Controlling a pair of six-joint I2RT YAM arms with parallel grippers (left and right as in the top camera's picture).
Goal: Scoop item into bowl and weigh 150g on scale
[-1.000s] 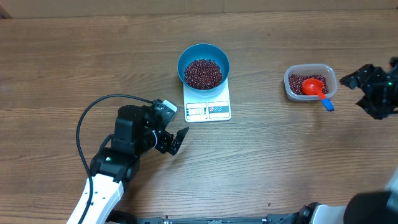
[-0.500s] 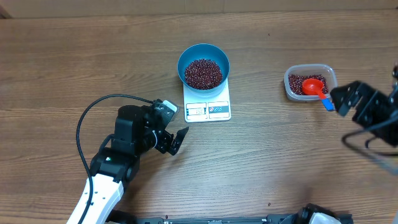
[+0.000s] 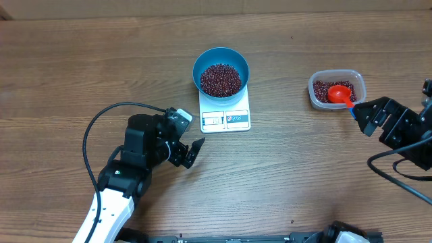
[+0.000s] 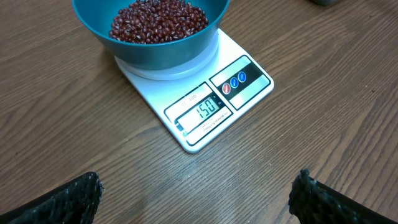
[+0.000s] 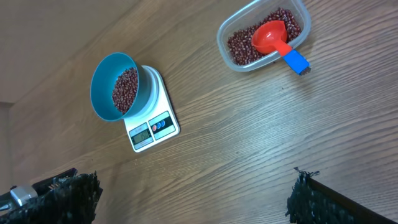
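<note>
Well clear of both pincers, the light blue bowl (image 3: 221, 54) sits on the white scale (image 3: 225, 119). It is round, deep and smooth-walled, and holds a loose heap of small glossy maroon beans (image 3: 221, 79). The scale is a flat rectangular slab with rounded corners. The bowl covers its far part, and its panel edge faces the left gripper (image 3: 194, 154), with the display (image 4: 207, 109) reading 150 beside 3 small round marks.

The left gripper lies near the scale's near corner but apart from it, its 2 dark, rough-textured fingers spread wide and holding nothing. The right gripper (image 3: 373, 113) is well apart from the bowl, high above the table and away from a clear plastic tub (image 3: 312, 91) with rounded corners that holds more beans and a red scoop (image 3: 340, 92). Its 2 fingers also stand wide and empty. Seen from overhead, one tip overlaps the end of the scoop's blue handle (image 5: 296, 61). Everything stands on a brown wood-grain table (image 3: 304, 175).
</note>
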